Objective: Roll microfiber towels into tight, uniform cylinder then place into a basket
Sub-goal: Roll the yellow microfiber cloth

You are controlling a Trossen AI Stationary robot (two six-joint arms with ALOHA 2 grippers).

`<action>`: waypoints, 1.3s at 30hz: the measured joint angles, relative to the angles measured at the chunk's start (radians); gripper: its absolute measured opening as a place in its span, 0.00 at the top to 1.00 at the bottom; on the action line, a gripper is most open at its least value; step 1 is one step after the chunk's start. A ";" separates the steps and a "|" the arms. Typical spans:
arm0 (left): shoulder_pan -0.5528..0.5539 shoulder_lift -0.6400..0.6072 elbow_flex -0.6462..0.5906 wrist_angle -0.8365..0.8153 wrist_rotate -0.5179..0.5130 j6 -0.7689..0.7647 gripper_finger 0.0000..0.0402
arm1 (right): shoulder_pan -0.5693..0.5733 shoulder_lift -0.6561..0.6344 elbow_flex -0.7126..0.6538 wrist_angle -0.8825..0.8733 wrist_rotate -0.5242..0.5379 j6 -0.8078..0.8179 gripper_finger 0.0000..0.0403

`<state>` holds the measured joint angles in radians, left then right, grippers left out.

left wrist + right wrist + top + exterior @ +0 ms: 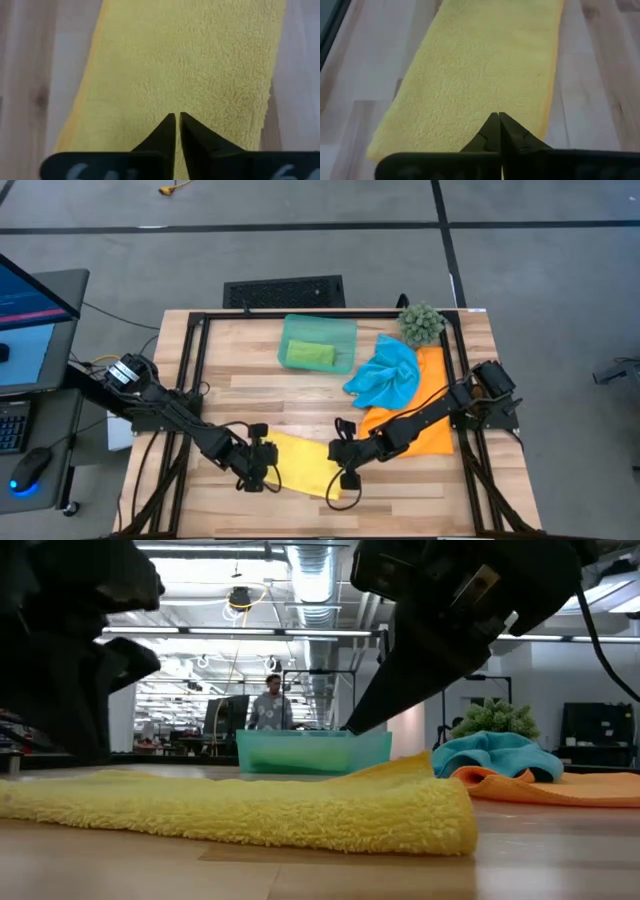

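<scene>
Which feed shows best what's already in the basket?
The high view: it looks down into the basket and shows a rolled green towel inside. The low view shows only the basket's teal wall, its contents unclear. Neither wrist view shows it; both see only the yellow towel.

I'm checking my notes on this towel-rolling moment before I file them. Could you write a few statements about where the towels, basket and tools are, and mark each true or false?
1. The yellow towel lies folded into a long strip on the table. True.
2. The basket is empty. False: a green towel lies in it.
3. Both tools are at the yellow towel, the left tool at one end and the right tool at the other. True.
4. The blue towel is spread flat. False: it is bunched up, partly on the orange towel.
5. The right tool is wide open. False: it is shut.
</scene>
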<state>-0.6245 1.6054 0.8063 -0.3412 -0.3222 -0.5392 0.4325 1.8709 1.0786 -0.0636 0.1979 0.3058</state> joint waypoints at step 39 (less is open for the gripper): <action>0.453 0.002 -0.080 0.038 -0.102 0.454 1.00 | -0.009 0.001 0.000 0.019 -0.014 0.000 0.94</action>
<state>-0.1711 1.6070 0.7266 -0.3027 -0.4244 -0.0848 0.4232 1.8717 1.0790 -0.0450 0.1839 0.3061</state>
